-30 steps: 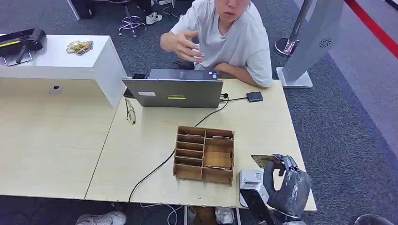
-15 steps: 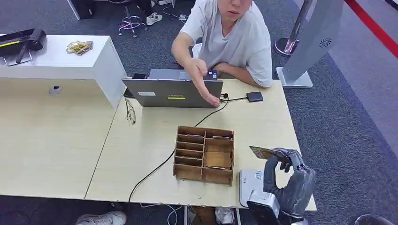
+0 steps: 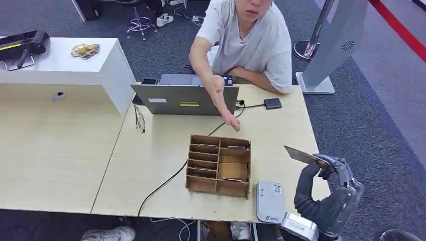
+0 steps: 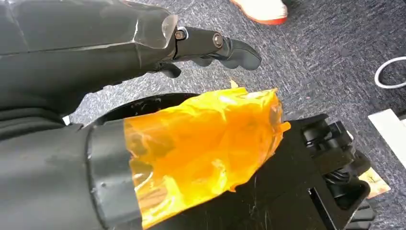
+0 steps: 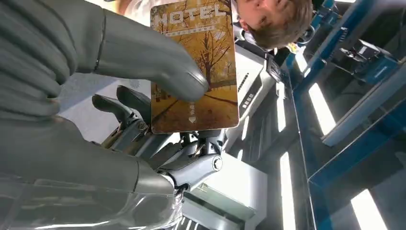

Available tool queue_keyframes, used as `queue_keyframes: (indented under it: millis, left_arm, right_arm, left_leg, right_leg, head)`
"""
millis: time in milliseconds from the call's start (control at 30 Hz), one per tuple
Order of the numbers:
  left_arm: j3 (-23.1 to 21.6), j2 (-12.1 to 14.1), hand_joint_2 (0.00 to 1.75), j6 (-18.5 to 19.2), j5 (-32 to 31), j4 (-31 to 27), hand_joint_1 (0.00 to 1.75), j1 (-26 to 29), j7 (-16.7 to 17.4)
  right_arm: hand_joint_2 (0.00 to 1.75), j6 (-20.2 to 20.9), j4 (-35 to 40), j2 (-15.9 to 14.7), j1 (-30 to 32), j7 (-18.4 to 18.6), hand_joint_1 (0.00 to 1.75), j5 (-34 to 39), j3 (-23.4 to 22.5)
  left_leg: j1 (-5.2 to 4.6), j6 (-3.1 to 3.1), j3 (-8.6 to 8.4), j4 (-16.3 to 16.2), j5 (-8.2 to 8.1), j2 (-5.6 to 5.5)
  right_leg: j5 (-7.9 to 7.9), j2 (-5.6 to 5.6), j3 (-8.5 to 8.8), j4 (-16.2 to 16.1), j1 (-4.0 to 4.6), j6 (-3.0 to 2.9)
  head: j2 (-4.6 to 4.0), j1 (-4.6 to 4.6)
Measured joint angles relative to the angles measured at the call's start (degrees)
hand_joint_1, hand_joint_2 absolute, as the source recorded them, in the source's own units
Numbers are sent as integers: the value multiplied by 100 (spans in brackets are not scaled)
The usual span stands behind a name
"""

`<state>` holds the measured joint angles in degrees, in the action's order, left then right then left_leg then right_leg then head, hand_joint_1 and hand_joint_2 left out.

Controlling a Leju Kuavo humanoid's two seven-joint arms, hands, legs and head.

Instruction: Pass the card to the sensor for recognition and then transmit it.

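On the counter [image 3: 150,150] there's a wooden organizer [image 3: 218,165], then the white sensor [image 3: 270,201] at the near edge, and right of that the right hand [image 3: 326,188] pinches the hotel card [image 3: 303,155] between thumb and fingers, raised above the counter's right edge; can't tell the left hand's [image 4: 95,52] fingers.

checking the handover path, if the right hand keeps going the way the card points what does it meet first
Probably the person's outstretched hand. The right hand holds the yellow hotel card aimed up-left over the bare pale wooden table; nothing nearer shows, though depth is unclear.
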<state>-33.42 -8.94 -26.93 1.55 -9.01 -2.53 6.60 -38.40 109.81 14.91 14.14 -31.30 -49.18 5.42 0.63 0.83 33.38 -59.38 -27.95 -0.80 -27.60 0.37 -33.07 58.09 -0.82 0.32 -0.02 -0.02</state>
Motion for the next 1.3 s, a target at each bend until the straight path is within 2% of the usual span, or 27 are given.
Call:
queue_keyframes:
  millis: [367,667,767,1000,1300]
  left_arm:
    - [-61,0,0,68,-96,0,0,-22,17]
    - [-144,0,0,109,-164,0,0,-45,20]
    - [-159,2,0,140,-192,0,0,-57,61]
    - [-201,2,0,173,-203,0,0,-76,151]
    - [-201,7,0,168,-177,0,0,-77,101]
  right_arm:
    - [175,2,-59,-31,-158,429,175,-197,171]
    - [175,4,-365,-153,-542,932,175,-343,531]
    - [175,7,-572,-247,-745,1372,175,-396,804]
    - [175,85,-1156,-450,-1273,2050,175,-415,1446]
    - [175,544,-1574,-675,-1535,2448,175,-295,1930]
  left_leg:
    - [1,0,1,0,1,-2]
    - [1,1,0,0,1,-1]
    - [1,2,-1,1,2,0]
    - [1,3,-3,0,3,1]
    - [1,3,-2,0,3,0]
  right_leg:
    - [0,-1,1,1,1,0]
    - [1,0,2,2,1,-1]
    - [1,0,2,2,1,-1]
    - [1,2,1,2,1,-1]
    - [1,2,1,2,1,-1]
  head:
    - [0,2]
    - [0,2]
    - [0,0]
    - [0,0]
    - [0,0]
